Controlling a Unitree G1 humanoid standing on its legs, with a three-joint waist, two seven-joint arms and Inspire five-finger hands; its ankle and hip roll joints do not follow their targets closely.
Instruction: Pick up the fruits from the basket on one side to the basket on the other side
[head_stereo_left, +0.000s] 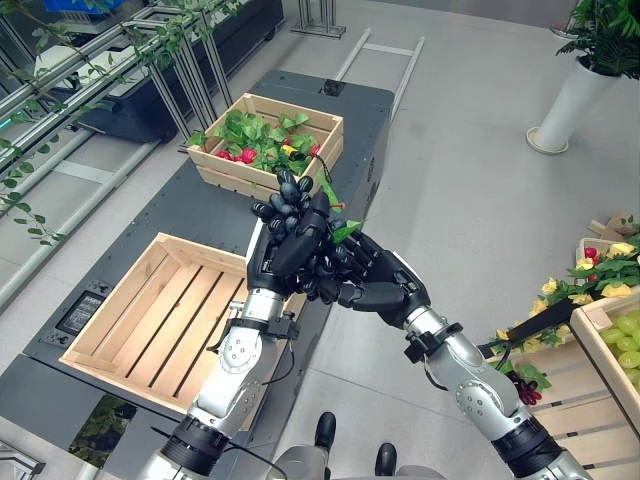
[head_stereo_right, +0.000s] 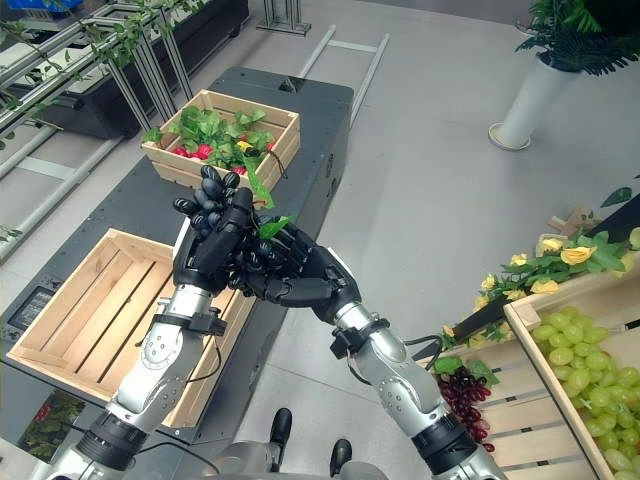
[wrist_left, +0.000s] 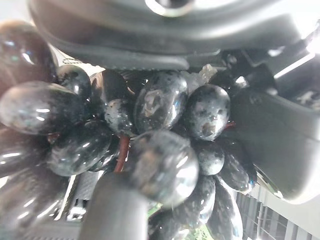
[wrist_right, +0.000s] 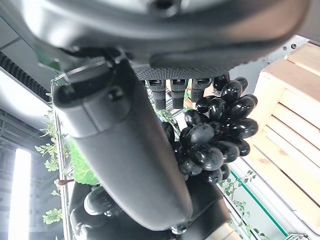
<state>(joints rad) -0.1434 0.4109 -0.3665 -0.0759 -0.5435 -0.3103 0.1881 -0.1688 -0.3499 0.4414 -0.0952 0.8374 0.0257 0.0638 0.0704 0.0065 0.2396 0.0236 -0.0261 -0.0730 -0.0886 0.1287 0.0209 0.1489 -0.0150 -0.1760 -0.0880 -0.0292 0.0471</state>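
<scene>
Your left hand (head_stereo_left: 290, 245) curls round the black grape bunch (head_stereo_left: 290, 200) mid-air, the right hand open under it; probably a handover; let left release, then lower into the empty crate (head_stereo_left: 150, 320).

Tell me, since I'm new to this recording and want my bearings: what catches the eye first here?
Both dark hands meet mid-picture over the grey platform, the left hand closed on a bunch of black grapes with a green leaf, the right hand still open. Below left lies an empty wooden crate; beyond it stands a crate of leaves and red fruit. At lower right, green grapes fill another crate.
</scene>
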